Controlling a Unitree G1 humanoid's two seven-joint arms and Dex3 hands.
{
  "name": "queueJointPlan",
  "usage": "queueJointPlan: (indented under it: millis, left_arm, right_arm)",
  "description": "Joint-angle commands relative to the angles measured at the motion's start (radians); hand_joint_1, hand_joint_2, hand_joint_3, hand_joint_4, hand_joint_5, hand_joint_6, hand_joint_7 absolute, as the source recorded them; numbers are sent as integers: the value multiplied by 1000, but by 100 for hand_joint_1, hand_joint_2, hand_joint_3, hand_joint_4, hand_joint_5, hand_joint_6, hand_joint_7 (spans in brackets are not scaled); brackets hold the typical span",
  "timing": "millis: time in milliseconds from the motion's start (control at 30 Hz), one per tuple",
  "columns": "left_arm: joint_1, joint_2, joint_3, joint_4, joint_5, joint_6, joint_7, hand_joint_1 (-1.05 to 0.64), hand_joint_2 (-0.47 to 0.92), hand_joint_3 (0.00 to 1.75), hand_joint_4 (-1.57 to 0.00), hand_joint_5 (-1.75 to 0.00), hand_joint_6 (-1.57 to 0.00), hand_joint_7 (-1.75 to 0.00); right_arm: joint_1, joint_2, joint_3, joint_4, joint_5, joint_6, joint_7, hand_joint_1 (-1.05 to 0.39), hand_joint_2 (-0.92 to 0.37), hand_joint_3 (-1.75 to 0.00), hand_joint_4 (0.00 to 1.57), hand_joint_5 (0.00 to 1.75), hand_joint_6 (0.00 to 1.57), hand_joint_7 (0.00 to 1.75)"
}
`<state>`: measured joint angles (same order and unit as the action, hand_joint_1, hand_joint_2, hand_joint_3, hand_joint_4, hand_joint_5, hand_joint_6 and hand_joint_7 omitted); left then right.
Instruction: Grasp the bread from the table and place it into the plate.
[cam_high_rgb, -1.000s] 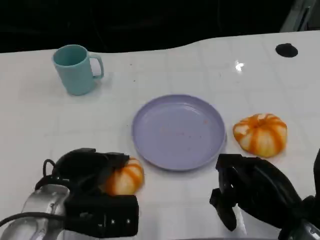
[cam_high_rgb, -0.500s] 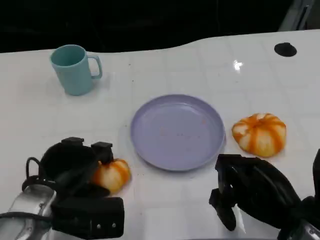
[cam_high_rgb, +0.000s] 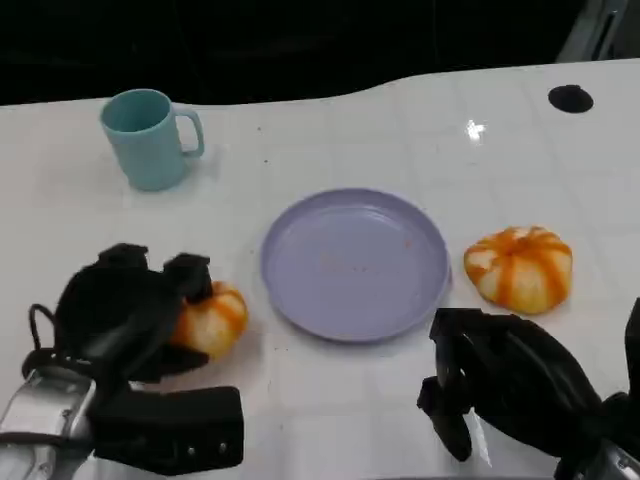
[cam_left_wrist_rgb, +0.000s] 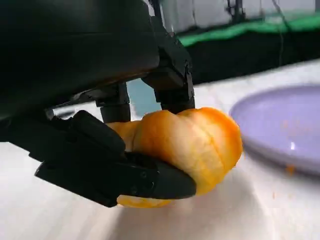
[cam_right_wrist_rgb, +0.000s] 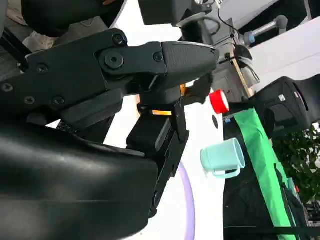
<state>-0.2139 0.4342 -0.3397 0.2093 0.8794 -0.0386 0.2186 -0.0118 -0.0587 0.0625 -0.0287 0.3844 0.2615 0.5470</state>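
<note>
Since a second ago the left hand (cam_high_rgb: 125, 315) has drawn leftward, away from the purple plate (cam_high_rgb: 355, 262), carrying the striped bread roll (cam_high_rgb: 208, 320) with it; plate, teal mug (cam_high_rgb: 148, 137) and second roll (cam_high_rgb: 519, 266) sit unmoved on the white table (cam_high_rgb: 330, 140). Fingers (cam_left_wrist_rgb: 125, 175) clamp the roll (cam_left_wrist_rgb: 185, 147) above and below, apparently securing it before transfer. Whether it has left the table cannot be told; the right hand (cam_high_rgb: 505, 385) hovers, fingers curled, holding nothing.

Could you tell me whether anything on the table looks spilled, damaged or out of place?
Nothing stands out. The mug is upright, the plate sits flat, one bread lies intact beside it, and the left hand holds the other bread.
</note>
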Motion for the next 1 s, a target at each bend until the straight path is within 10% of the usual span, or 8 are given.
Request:
queueJointPlan:
  millis: [33, 1000]
  left_arm:
    - [25, -22, 36, -69, -4, 14, 71, -24, 56, 99, -86, -175, -66, -174]
    - [-476, -256, -94, 515, -108, -263, 149, -22, 43, 119, -93, -175, -77, -165]
  right_arm:
    - [8, -8, -5, -12, 6, -5, 1, -92, -92, -35, 129, 161, 111, 152]
    - [33, -18, 7, -27, 11, -19, 17, -92, -92, -37, 128, 157, 110, 151]
